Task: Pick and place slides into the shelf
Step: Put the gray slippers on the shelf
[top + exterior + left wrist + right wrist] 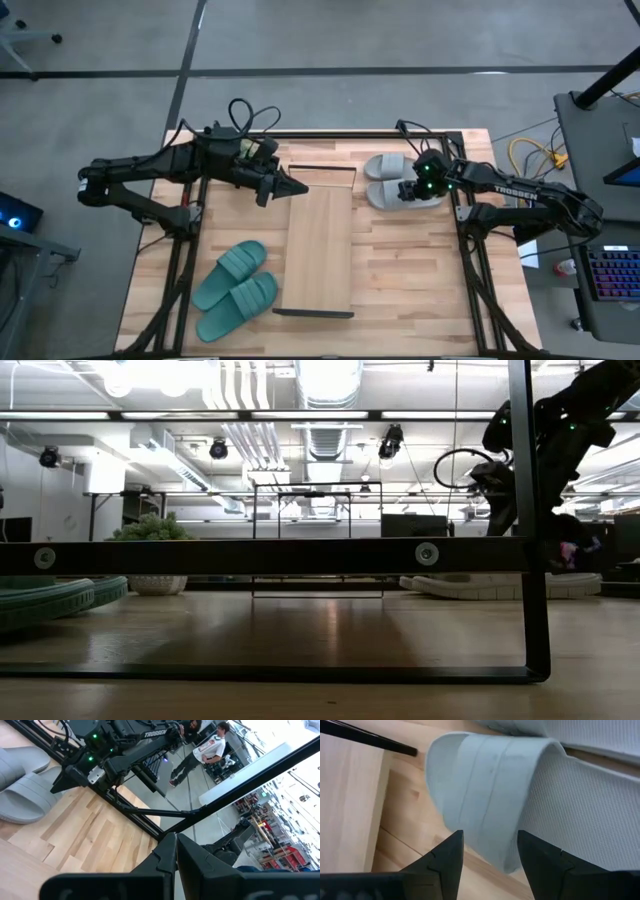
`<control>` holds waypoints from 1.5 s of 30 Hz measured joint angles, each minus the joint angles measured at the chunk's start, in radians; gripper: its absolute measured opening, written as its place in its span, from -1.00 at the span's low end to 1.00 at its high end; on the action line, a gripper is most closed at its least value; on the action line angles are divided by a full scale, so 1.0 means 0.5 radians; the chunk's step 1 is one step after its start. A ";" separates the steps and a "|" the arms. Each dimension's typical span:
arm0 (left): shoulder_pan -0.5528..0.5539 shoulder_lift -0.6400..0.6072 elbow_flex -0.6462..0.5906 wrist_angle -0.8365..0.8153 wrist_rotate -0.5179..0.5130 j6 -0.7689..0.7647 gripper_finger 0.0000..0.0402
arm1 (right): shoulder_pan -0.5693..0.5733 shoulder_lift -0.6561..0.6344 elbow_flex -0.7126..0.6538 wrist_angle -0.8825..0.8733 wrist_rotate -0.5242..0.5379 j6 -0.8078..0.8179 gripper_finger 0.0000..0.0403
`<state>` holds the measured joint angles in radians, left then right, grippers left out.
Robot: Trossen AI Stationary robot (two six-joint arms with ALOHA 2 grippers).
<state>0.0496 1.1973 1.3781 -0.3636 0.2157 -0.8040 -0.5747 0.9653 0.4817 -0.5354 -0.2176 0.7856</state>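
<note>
Two light grey slides point(388, 180) lie side by side, soles down, near the table's far right corner; the low view shows them as grey slides point(500, 585). My right gripper point(408, 190) hovers over the nearer one, open. In the right wrist view its fingers point(451, 851) stand on either side of the wide grey strap point(485, 795) without clearly touching it. The teal-green pair point(236, 290) rests on the table's near left part. The shelf point(320, 250) lies along the middle of the table. My left gripper point(290, 185) is shut and empty above the shelf's far end.
The shelf's black end frame point(528, 560) stands across the low view's foreground. Black table-frame bars point(465, 215) run beside the grey pair. Bare wood point(410, 270) lies between the shelf and the table's right edge. A person point(200, 752) stands far off in the room.
</note>
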 joint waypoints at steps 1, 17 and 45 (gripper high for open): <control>0.000 0.000 0.000 0.002 0.000 0.000 -1.00 | 0.000 0.000 -0.004 0.001 0.000 0.000 -0.12; 0.002 0.000 0.001 0.033 -0.001 0.000 -1.00 | 0.000 0.000 -0.015 0.212 -0.037 0.046 -0.15; 0.002 0.000 0.001 0.033 -0.001 -0.002 -1.00 | 0.001 0.000 -0.338 0.740 -0.156 0.399 -0.33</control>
<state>0.0505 1.1973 1.3785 -0.3468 0.2153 -0.8047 -0.5743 0.9655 0.3128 -0.1654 -0.2956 0.9852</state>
